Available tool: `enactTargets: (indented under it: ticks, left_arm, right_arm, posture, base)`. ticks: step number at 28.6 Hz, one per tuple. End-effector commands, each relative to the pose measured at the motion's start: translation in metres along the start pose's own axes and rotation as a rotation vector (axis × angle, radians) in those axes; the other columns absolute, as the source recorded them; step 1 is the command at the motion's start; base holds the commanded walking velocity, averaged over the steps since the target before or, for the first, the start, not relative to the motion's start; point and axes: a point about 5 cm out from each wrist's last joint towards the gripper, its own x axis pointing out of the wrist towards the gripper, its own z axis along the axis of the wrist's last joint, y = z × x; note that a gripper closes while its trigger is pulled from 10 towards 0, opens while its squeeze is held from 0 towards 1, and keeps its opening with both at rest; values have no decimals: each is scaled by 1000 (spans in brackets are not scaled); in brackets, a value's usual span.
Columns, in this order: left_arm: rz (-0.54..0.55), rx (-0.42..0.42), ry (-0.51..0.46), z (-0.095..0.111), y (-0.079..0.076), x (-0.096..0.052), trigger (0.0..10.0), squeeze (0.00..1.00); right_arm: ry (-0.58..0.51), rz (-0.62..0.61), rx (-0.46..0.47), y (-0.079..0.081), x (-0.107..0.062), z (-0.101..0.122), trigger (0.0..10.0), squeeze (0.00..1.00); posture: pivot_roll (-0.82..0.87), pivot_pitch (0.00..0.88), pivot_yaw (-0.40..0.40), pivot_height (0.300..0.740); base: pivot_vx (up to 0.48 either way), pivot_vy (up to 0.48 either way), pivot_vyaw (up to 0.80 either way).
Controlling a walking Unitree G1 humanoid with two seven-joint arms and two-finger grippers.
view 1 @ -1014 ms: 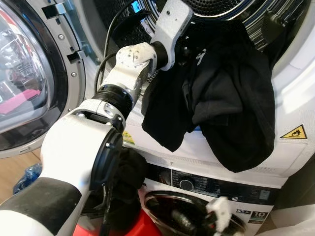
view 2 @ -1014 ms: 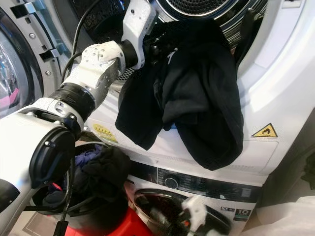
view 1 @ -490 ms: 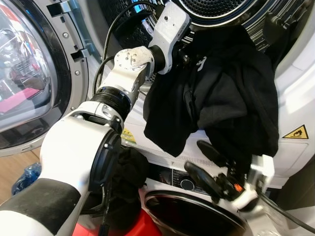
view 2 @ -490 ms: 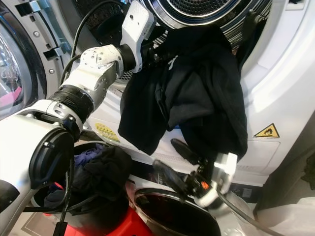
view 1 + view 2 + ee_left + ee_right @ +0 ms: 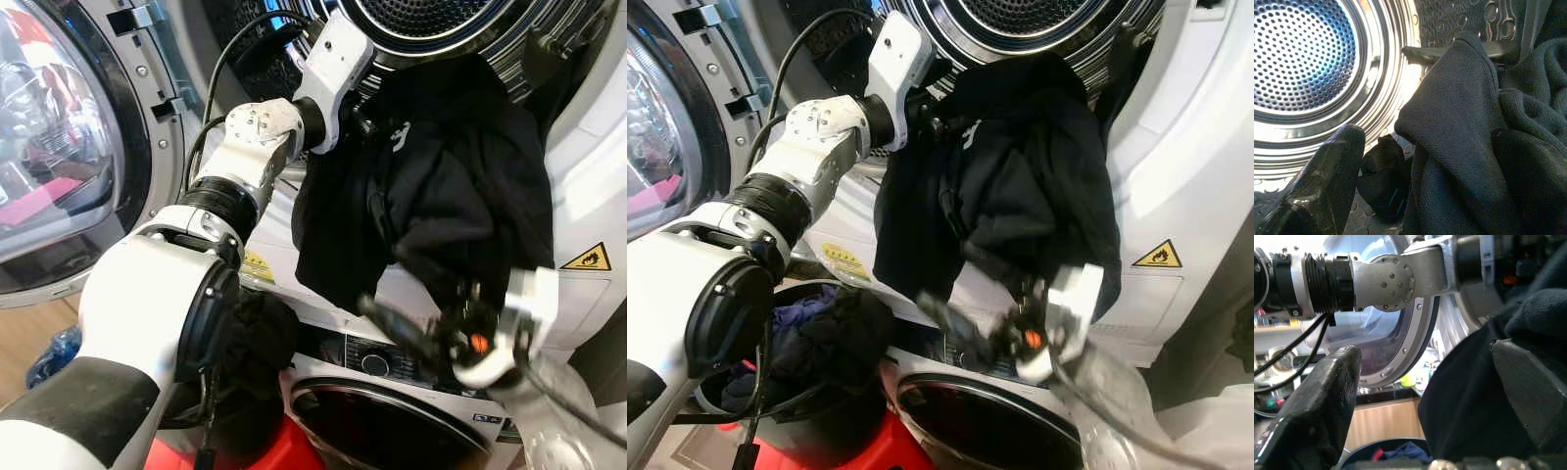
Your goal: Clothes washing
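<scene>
Upper machine: we are reaching our left arm up to the open drum (image 5: 431, 15) of the top machine; our left gripper (image 5: 1415, 127) is sitting at the drum mouth with its fingers (image 5: 1327, 171) spread, one on each side of a fold of cloth, not pinched on it.

Black garment (image 5: 441, 186): it is hanging out over the drum rim and down the white front panel (image 5: 588, 196), its lower edge lying just above the control strip of the lower machine (image 5: 392, 362).

Our right gripper (image 5: 421, 313): we are holding it, blurred, just below the hanging hem; its fingers (image 5: 1322, 406) are standing wide apart with dark cloth between them.

Round glass door (image 5: 49, 147): standing open on our left.

Dark basket (image 5: 813, 411): standing on something red beside the lower machine, holding dark and bluish laundry (image 5: 823, 328).

Yellow flame warning sticker (image 5: 585, 259): on the white panel at our right.
</scene>
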Motion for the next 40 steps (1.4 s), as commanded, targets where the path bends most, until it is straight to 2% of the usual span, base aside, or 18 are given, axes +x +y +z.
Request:
enactTargets:
  ticks: [1,2,5,8,11,17,27,34,37,38,40]
  left_arm:
    - [8,-10,30,-7,5,-6,10000,1000]
    - [8,-10,30,-7,5,-6,10000,1000]
    - [8,-8,33,-8,5,-6,10000,1000]
    - [8,-10,30,-7,5,-6,10000,1000]
    - [7,-11,26,-6,5,-6,10000,1000]
    - [-3,-13,13,-3,4,-4,10000,1000]
    - [-15,-24,-15,3,4,-3,10000,1000]
    - [-35,-54,-89,20,9,-2,10000,1000]
    - [-94,-74,-105,25,8,-2,10000,1000]
    - [-164,-70,-111,29,6,-3,10000,1000]
    - [-231,-49,-122,33,4,-4,10000,1000]
  right_arm:
    - [102,64,-67,8,10,-7,10000,0]
    - [102,64,-67,8,10,-7,10000,0]
    - [211,71,-132,6,13,-18,10000,0]
    - [239,59,-159,1,16,-20,10000,0]
    - [234,44,-177,-1,20,-19,10000,0]
    - [229,-54,-281,-14,37,-18,10000,0]
    - [240,-135,-404,-30,48,-15,10000,0]
    - [233,-158,-432,-36,51,-13,10000,0]
    - [231,-158,-435,-36,51,-13,10000,0]
    - [229,-160,-439,-37,52,-14,10000,0]
    - [227,-163,-445,-38,53,-14,10000,0]
  posture:
    - [-124,0,167,740]
    - [-124,0,167,740]
    - [-126,0,165,740]
    - [-123,0,164,740]
    - [-124,0,163,740]
    - [-121,0,164,740]
    - [-117,0,161,740]
    - [-111,0,158,740]
    - [-109,0,160,740]
    - [-112,0,163,740]
    - [-111,0,164,740]
  base:
    - [0,0,0]
    - [0,0,0]
    - [0,0,0]
    - [0,0,0]
    - [0,0,0]
    - [0,0,0]
    - [0,0,0]
    - [0,0,0]
    - [0,0,0]
    - [0,0,0]
    - [0,0,0]
